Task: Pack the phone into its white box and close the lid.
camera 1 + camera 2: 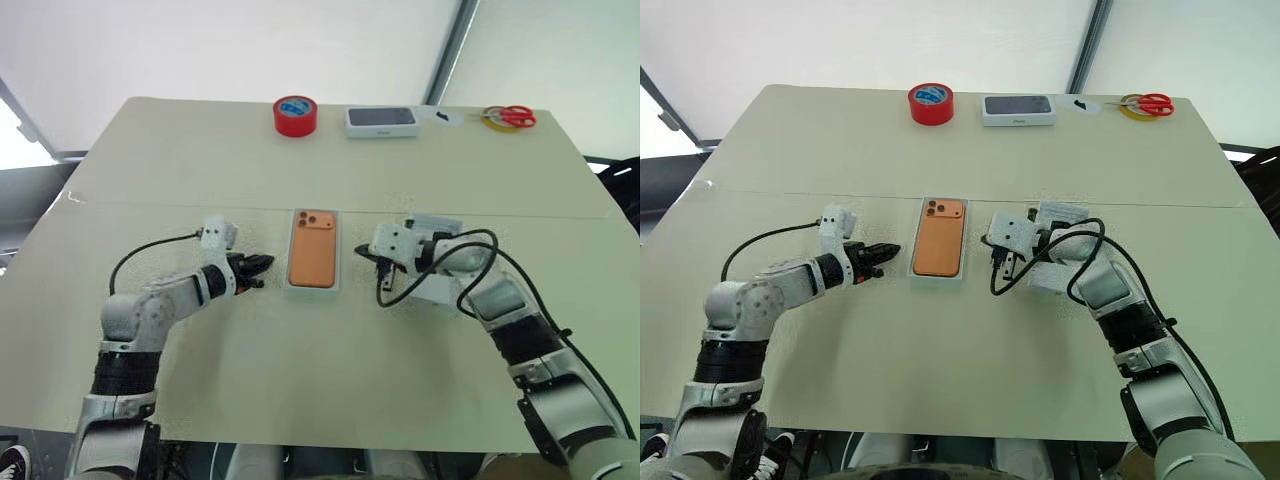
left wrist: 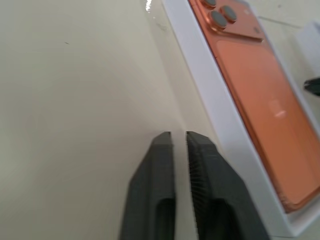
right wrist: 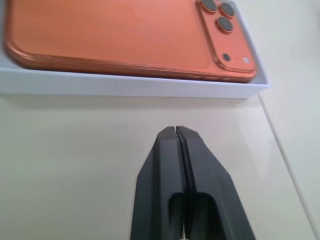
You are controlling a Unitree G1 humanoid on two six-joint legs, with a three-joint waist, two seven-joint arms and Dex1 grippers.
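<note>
The orange phone (image 1: 312, 250) lies camera side up inside the white box (image 1: 290, 285), a shallow tray at the middle of the table. My left gripper (image 1: 266, 265) sits just left of the tray, shut with nothing in it; the left wrist view shows its tips (image 2: 178, 134) beside the tray's rim (image 2: 220, 115). Just right of the tray is my right gripper (image 1: 382, 272), also shut and empty, aimed at the tray's long side (image 3: 130, 85). The white lid (image 1: 438, 223) lies under my right wrist, mostly hidden.
Along the far edge stand a red tape roll (image 1: 295, 116), a white box showing a dark phone (image 1: 381, 121), a small dark item (image 1: 443, 117) and red-handled scissors (image 1: 514, 117) on a yellow ring. Bare table lies in front of both grippers.
</note>
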